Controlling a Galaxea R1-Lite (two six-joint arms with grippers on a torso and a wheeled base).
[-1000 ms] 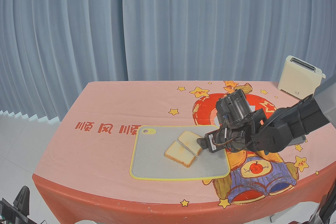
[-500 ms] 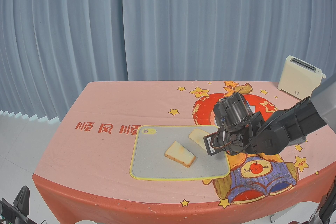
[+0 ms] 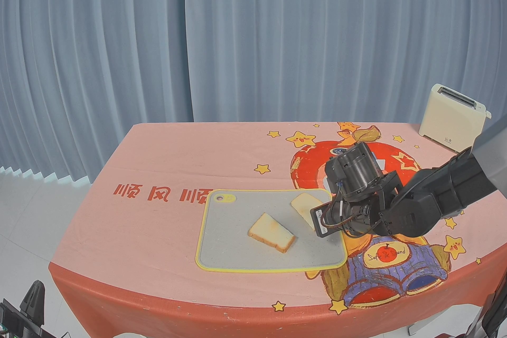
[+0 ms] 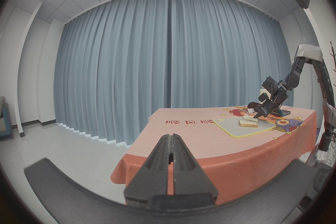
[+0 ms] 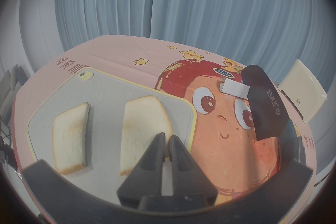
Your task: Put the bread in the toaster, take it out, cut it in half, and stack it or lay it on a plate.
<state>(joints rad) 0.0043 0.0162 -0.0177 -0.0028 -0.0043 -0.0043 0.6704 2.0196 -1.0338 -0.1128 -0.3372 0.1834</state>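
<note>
Two halves of toasted bread are on the grey, yellow-rimmed cutting board (image 3: pixel 227 241) (image 5: pixel 105 91). One half (image 3: pixel 271 232) (image 5: pixel 70 137) lies flat near the board's middle. My right gripper (image 3: pixel 316 217) (image 5: pixel 167 137) is shut on the near edge of the other half (image 3: pixel 302 206) (image 5: pixel 143 123), over the board's right part, a clear gap from the first. Whether that half still touches the board I cannot tell. The cream toaster (image 3: pixel 453 117) (image 5: pixel 302 90) stands at the far right of the table. My left gripper (image 4: pixel 171 146) is shut on nothing, low beside the table's left.
A black knife blade (image 5: pixel 264 105) lies on the pink printed tablecloth (image 3: pixel 174 159) to the right of the board, between board and toaster. A blue curtain hangs behind the table. The left half of the table has free room.
My right gripper pulled one bread half rightward, away from the other half it had lain against. The other half stayed put.
</note>
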